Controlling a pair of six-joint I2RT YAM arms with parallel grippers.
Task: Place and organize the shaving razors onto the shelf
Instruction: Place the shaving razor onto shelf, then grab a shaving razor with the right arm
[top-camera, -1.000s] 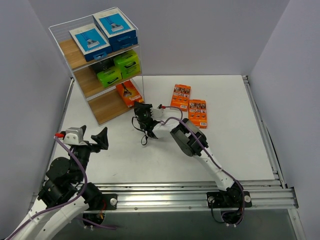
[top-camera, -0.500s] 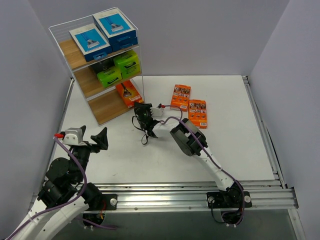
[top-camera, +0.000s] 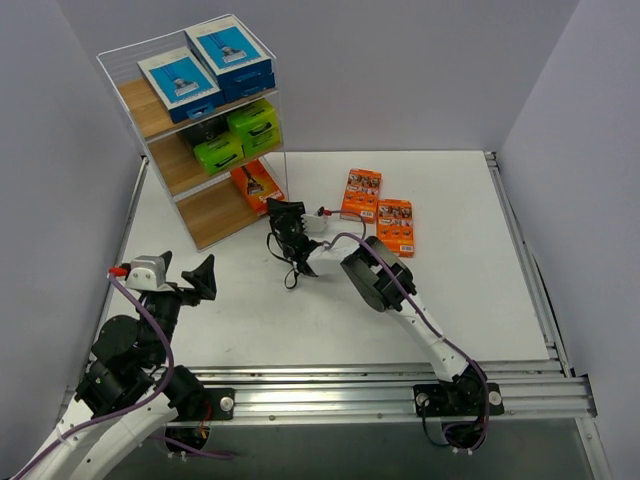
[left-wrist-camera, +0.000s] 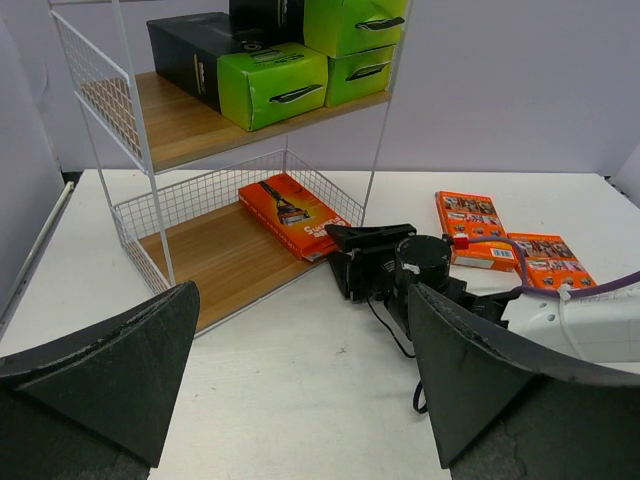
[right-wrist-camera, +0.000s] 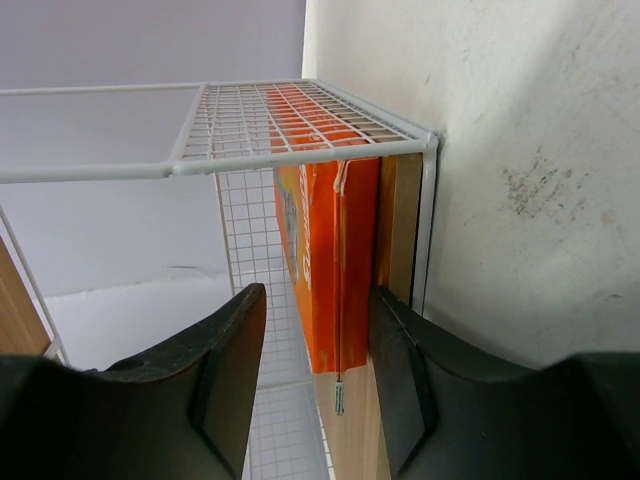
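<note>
My right hand (right-wrist-camera: 318, 310) sits spread open, with an orange razor pack (right-wrist-camera: 335, 250) just past its fingertips on the shelf's (right-wrist-camera: 300, 165) bottom board. Placing looks finished. Next I'd back straight out, then fetch the nearest loose orange pack (top-camera: 361, 193) from the desk (top-camera: 470, 300).

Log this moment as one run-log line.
right end effector: open, at end of orange pack | orange pack: flat on bottom board of shelf | left end effector: open, holding nothing | table: two loose orange packs

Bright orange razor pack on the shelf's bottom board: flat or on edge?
Flat. Left wrist view shows the bright orange razor pack lying face up on the light wooden bottom board.
</note>
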